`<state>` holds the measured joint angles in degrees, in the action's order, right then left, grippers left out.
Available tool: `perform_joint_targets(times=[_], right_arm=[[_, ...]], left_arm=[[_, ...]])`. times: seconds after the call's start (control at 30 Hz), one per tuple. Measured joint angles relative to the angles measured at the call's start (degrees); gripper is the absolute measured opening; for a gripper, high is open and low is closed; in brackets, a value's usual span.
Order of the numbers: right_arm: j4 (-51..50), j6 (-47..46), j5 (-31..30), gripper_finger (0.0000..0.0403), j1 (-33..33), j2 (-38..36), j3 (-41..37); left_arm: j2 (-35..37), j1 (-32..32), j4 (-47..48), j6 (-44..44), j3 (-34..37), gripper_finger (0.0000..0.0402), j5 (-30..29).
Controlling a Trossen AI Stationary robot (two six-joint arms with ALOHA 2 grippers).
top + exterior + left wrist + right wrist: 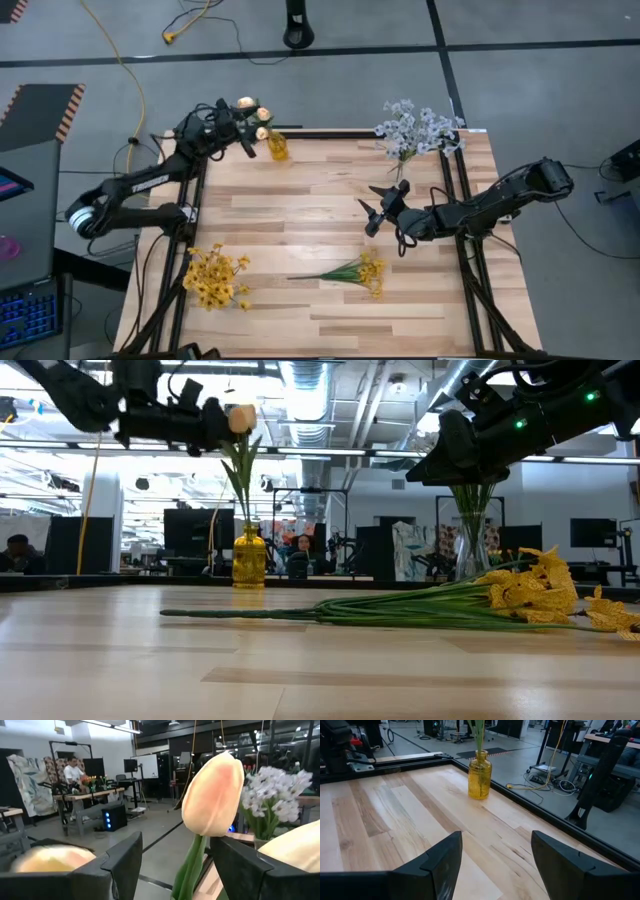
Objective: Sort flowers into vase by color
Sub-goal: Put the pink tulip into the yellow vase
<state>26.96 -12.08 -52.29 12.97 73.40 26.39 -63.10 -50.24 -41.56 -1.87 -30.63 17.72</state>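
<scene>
Your wooden table (330, 290) fills the middle of the high view, framed by a dark rail. Your left arm reaches toward 11 o'clock, and the left gripper (243, 128) hangs above the yellow vase (277, 147) at the far edge. Its jaws stand spread, with the stem of a peach tulip bud (214, 795) between them; you cannot tell from the wrist view whether the fingers (122, 862) touch the stem. More peach buds (255, 110) cluster just beside that gripper. Your right arm comes in from 3 o'clock, and the right gripper (385, 205) hovers near the table's centre with fingers wide apart and nothing between them. At 1 o'clock, a clear vase (470, 550) holds the pale blue-white sprays (415, 128). At 7 o'clock sits a bunch of yellow blossoms (215, 278). Near 6 o'clock, a loose yellow sprig (350, 272) lies flat on the boards.
</scene>
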Motion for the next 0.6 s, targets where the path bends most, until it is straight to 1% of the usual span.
perform_joint_targets(times=[0.2, 0.37, 0.47, 0.6], right_arm=[[0.02, 0.00, 0.00, 0.0265, 0.02, 0.01, -0.01], [0.02, 0.00, 0.00, 0.0265, 0.04, 0.01, -0.02], [0.02, -0.01, 0.00, 0.0265, 0.04, -0.02, -0.02], [0.02, -0.02, 0.00, 0.0265, 0.04, 0.01, -0.02]], left_arm=[[8.69, 0.00, 6.16, 1.11, 0.00, 0.0222, 0.08], [14.03, 0.00, 10.16, 0.92, 0.00, 0.0222, 0.97], [15.29, 0.02, 12.13, -0.42, 0.00, 0.0222, 0.98], [14.10, 0.04, 13.18, -0.90, 0.00, 0.0222, -0.21]])
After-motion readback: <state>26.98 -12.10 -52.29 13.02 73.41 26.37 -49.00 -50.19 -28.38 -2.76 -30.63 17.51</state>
